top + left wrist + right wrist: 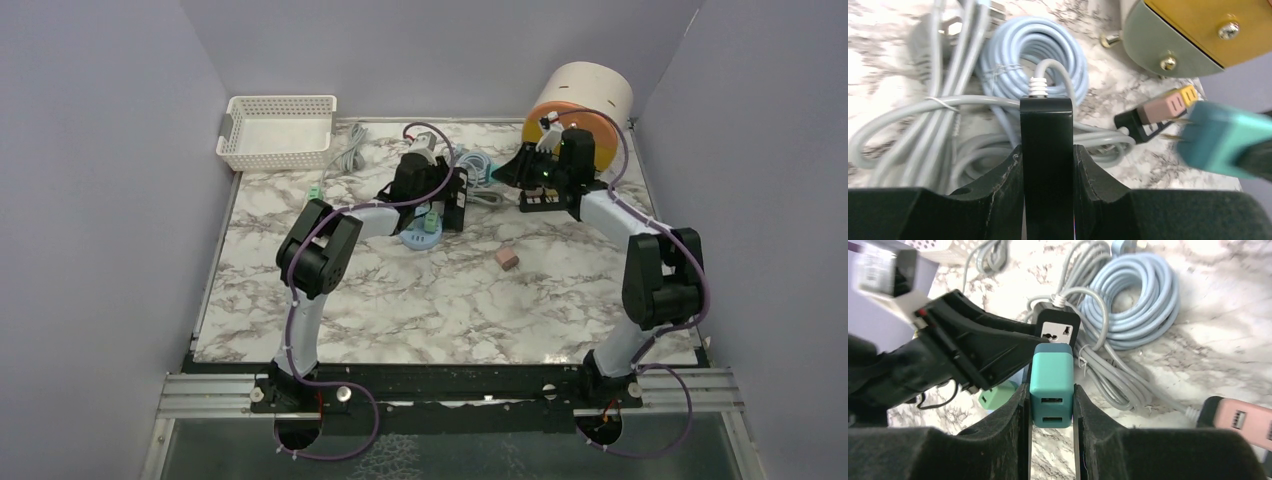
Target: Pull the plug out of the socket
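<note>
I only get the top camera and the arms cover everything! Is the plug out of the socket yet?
Observer: Yes. The left wrist view shows the teal plug with bare prongs, apart from the black socket.
Operator: Who's holding the plug?
Observer: The right claw, shut on its sides. The right wrist view shows two USB ports facing that camera.
Operator: And the socket?
Observer: The left claw is shut on it, with the grey cord leaving its far end.
</note>
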